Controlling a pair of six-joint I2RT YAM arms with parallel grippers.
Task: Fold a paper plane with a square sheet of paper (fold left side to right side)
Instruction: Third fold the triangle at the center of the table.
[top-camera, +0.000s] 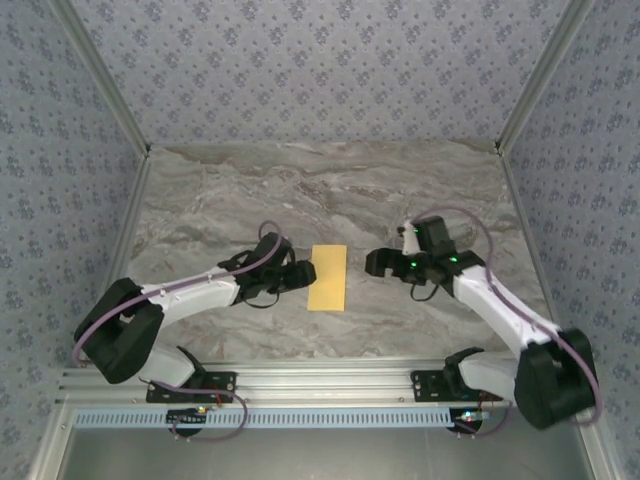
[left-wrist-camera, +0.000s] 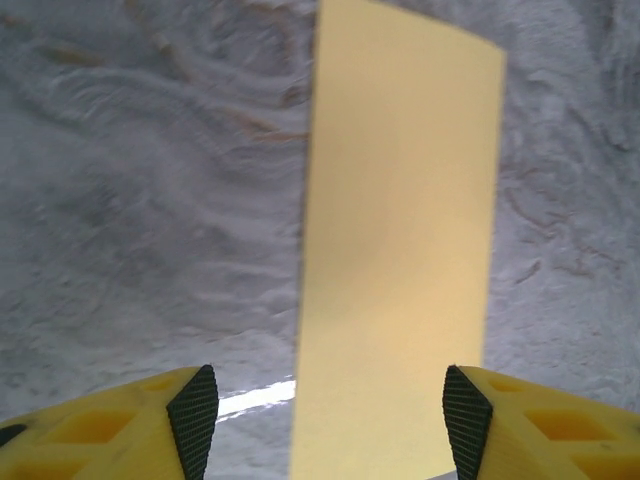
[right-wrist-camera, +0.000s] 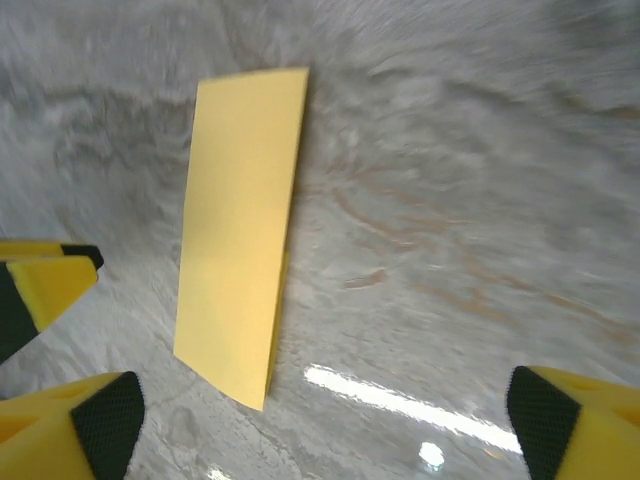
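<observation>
Lying flat on the marble tabletop (top-camera: 330, 190) between the 2 hands, the square sheet of paper (top-camera: 327, 278) is seen doubled into a narrow strip, with 2 layers showing along 1 long edge in the right wrist view. It is judged very light, thin and limp, easily creased and likely to slide on the smooth stone. A corner or the slightly lifted open edge is judged the best place to pinch it. The left hand (top-camera: 303, 275) is held low, just beside the strip's left edge, with its fingers apart and nothing clamped. The right hand (top-camera: 372, 263) is held near the right edge but clear of it, spread wide.
</observation>
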